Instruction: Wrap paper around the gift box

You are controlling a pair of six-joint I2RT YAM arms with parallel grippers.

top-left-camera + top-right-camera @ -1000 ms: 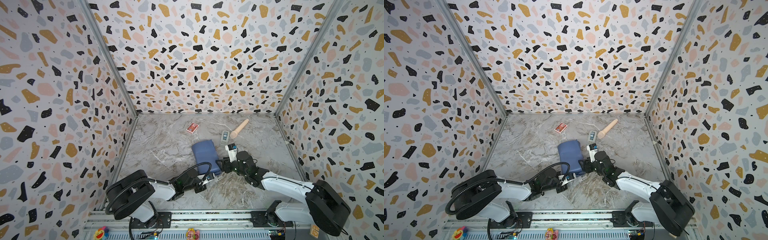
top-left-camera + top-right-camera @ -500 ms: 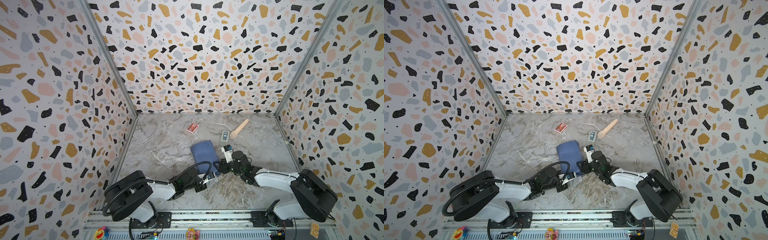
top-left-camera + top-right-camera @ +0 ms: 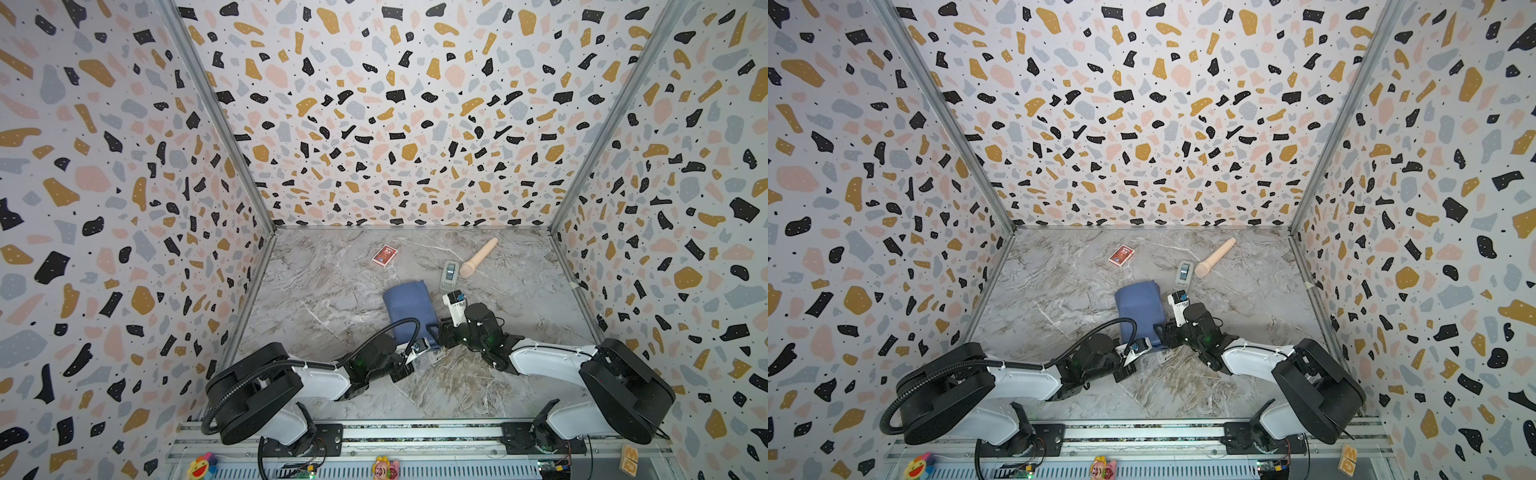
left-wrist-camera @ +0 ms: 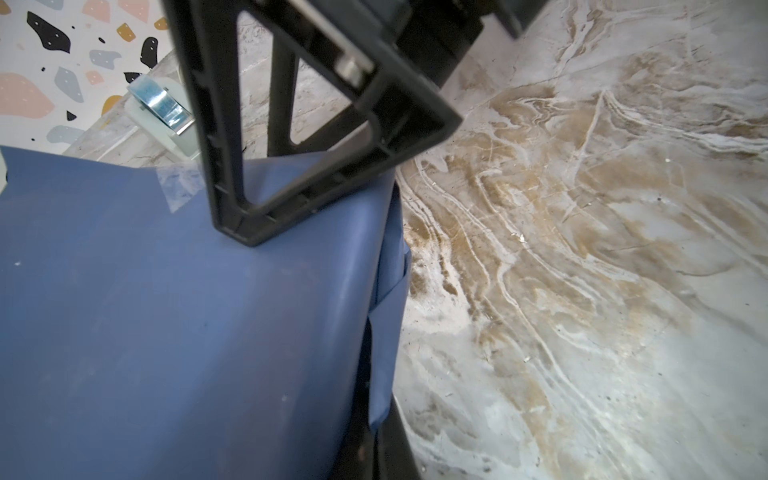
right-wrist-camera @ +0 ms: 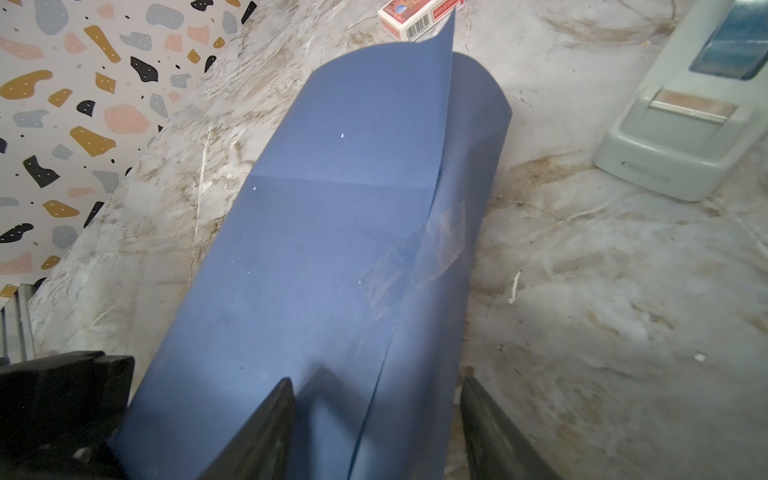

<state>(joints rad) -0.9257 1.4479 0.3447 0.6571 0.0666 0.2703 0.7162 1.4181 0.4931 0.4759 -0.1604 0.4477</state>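
Straddling one paper, right gripper jaws parted, left gripper closed, one card pack.

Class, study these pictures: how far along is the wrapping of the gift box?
Done: the large dull-blue paper sheet is rolled into a tube, its seam held by clear sticky tape; the box is hidden inside. In hand: the right gripper's black fingers stand open at the tube's near end. To do: the ends look open, neither folded flat nor taped.
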